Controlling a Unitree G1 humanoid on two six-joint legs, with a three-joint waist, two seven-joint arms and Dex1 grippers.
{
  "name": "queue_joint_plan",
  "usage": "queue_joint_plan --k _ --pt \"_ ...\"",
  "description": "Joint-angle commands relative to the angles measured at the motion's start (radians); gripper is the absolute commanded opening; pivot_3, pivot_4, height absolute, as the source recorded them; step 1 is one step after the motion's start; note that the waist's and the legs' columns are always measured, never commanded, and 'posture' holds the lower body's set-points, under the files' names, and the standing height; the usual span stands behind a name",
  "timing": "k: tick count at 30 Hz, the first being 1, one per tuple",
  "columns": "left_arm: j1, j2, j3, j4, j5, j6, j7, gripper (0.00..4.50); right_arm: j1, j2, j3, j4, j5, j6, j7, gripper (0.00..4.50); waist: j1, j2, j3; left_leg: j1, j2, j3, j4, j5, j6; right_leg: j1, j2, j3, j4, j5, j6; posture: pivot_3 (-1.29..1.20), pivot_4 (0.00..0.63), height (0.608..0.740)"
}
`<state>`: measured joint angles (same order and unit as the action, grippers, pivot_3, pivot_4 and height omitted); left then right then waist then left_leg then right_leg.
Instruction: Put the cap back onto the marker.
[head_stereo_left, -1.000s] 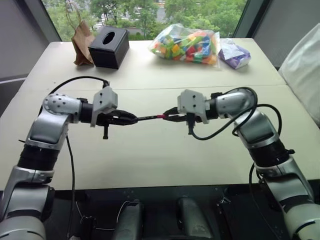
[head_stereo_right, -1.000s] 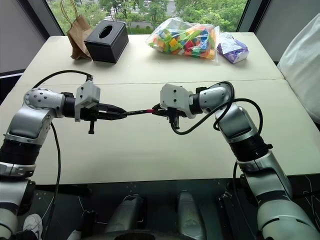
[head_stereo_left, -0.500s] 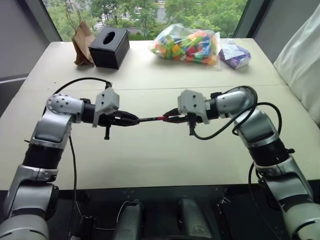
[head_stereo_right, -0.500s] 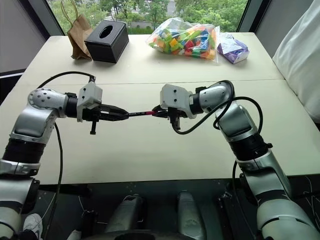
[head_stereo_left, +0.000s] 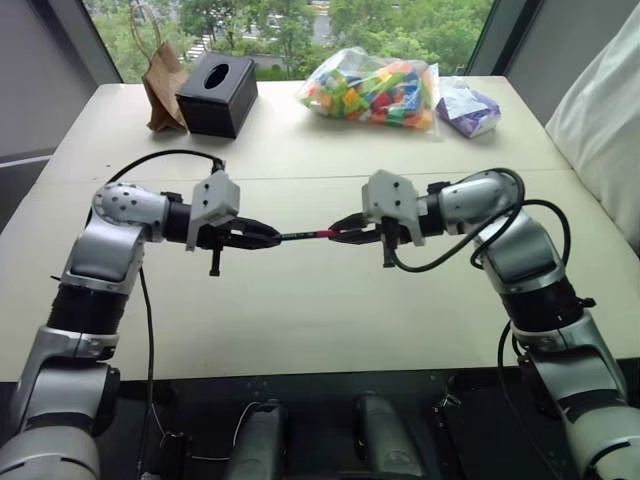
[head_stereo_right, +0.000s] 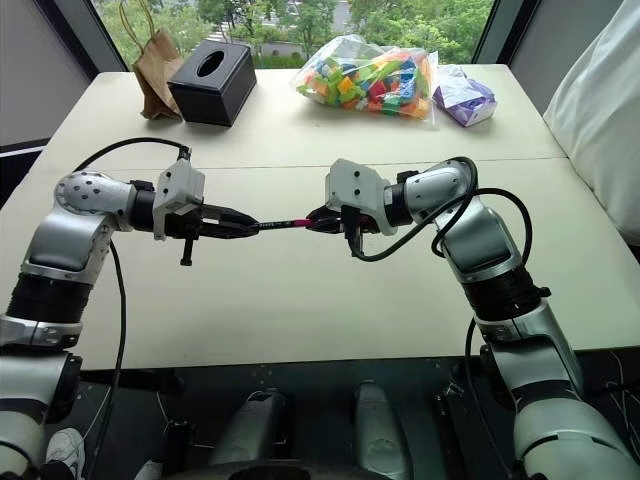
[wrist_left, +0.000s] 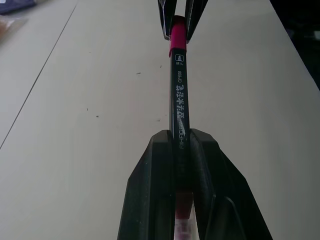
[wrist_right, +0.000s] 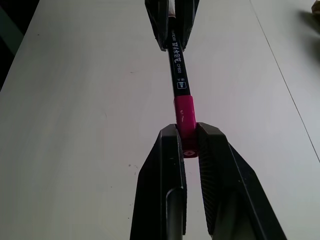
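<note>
Above the middle of the table (head_stereo_left: 300, 330), the thin black marker (head_stereo_left: 300, 236) hangs level between my two grippers. My left gripper (head_stereo_left: 272, 237) is shut on its rear end, and white print runs along the marker's barrel (wrist_left: 180, 95). The small red cap (wrist_right: 184, 112) sits in line with the marker, over its far end, with my right gripper (wrist_right: 186, 131) shut on it. In the head view the cap (head_stereo_right: 300, 222) shows as a red spot just in front of the right fingertips (head_stereo_right: 318, 219). The two grippers point at each other.
At the table's far side stand a brown paper bag (head_stereo_left: 163, 85), a black tissue box (head_stereo_left: 217, 93), a clear bag of coloured blocks (head_stereo_left: 375, 90) and a purple packet (head_stereo_left: 468, 108). A white cushion (head_stereo_left: 600, 130) lies at the right edge.
The right wrist has rolled a little with the cap in its grip. Both hands stay in place and the marker stays level between them.
</note>
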<state>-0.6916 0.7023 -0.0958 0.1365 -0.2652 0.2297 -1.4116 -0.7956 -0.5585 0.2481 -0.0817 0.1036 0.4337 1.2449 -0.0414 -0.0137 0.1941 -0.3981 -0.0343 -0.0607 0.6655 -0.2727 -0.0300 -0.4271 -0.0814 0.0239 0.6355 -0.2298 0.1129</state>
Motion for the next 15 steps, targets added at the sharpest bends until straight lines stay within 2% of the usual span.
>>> queue_joint_plan --k 1,5,8,13,15 --pt "-0.003 -0.030 -0.010 -0.056 -0.017 0.000 0.031 0.00 -0.035 0.053 0.024 -0.095 0.047 -0.065 -0.003 0.04 0.000 0.000 0.000 0.000 0.000 0.000 0.000 0.000 0.000 0.000 0.000 0.000 0.000 0.000 0.000 0.00 0.150 0.740" --pt "0.024 -0.023 0.005 -0.074 -0.017 0.016 0.053 0.00 -0.008 0.029 0.021 -0.068 0.018 -0.098 -0.013 0.04 0.000 0.000 0.000 0.000 0.000 0.000 0.000 0.000 0.000 0.000 0.000 0.000 0.000 0.000 0.000 0.00 0.150 0.740" --pt "0.048 -0.014 0.015 -0.089 -0.016 0.023 0.073 0.00 0.013 0.010 0.016 -0.065 0.012 -0.102 -0.014 1.31 0.000 0.000 0.000 0.000 0.000 0.000 0.000 0.000 0.000 0.000 0.000 0.000 0.000 0.000 0.000 0.00 0.150 0.740" --pt "0.120 0.028 0.052 -0.136 -0.025 0.059 0.113 0.00 0.048 -0.045 0.002 -0.054 -0.007 -0.123 -0.031 3.95 0.000 0.000 0.000 0.000 0.000 -0.001 0.000 0.000 0.000 0.000 0.000 0.000 0.000 0.000 0.000 0.00 0.150 0.740" --pt "0.161 0.049 0.078 -0.163 -0.030 0.089 0.150 0.00 0.063 -0.061 -0.018 -0.061 0.004 -0.117 -0.048 3.95 0.000 0.000 0.000 0.000 0.000 -0.001 0.000 0.000 0.000 0.000 0.000 0.000 0.000 0.000 0.000 0.00 0.150 0.740"
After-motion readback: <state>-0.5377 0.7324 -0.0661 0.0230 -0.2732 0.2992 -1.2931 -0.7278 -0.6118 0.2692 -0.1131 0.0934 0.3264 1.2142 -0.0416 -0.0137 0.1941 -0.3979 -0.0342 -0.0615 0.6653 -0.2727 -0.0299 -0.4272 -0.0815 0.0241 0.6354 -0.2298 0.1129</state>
